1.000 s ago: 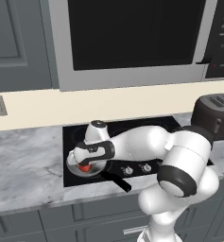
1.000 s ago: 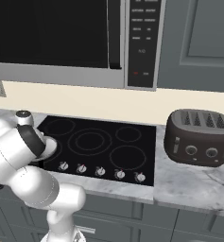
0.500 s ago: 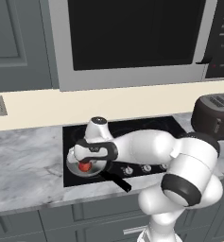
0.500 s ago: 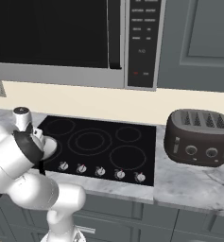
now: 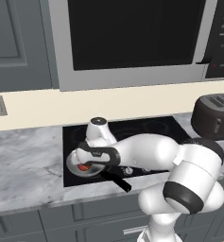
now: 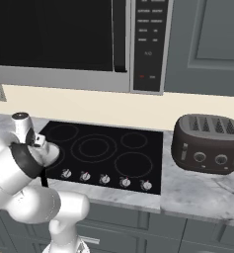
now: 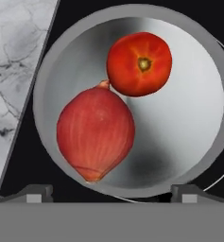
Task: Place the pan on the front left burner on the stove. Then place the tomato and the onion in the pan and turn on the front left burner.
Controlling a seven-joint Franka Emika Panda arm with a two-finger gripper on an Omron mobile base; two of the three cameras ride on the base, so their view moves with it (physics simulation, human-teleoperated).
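Glossy black glass stove (image 6: 138,148) with grey ring markings and a row of small silver knobs (image 6: 104,179) spreads out beneath the claw (image 7: 111,191), set into a grey-veined marble counter (image 5: 23,160) whose pale surface shows off to the claw's left in the hand view. Under the claw, on the stove's front left burner (image 7: 222,156), sits the round shallow silver-grey metal pan (image 7: 189,123); its long straight black handle (image 5: 117,180) runs out past the stove's front edge. Thin grey rings of that burner peek out along the pan's rim in the hand view.

Inside the pan, straight ahead of the claw's two dark fingertips (image 7: 35,193), lies the dull pinkish-red onion (image 7: 95,132), its pointed end toward the claw. Just beyond it, touching its far tip, rests the smaller glossy bright-red tomato (image 7: 139,64) with its dark stem spot facing up.

Both fingertips stand wide apart above the pan's near rim, holding nothing, with the onion lying between and beyond them.
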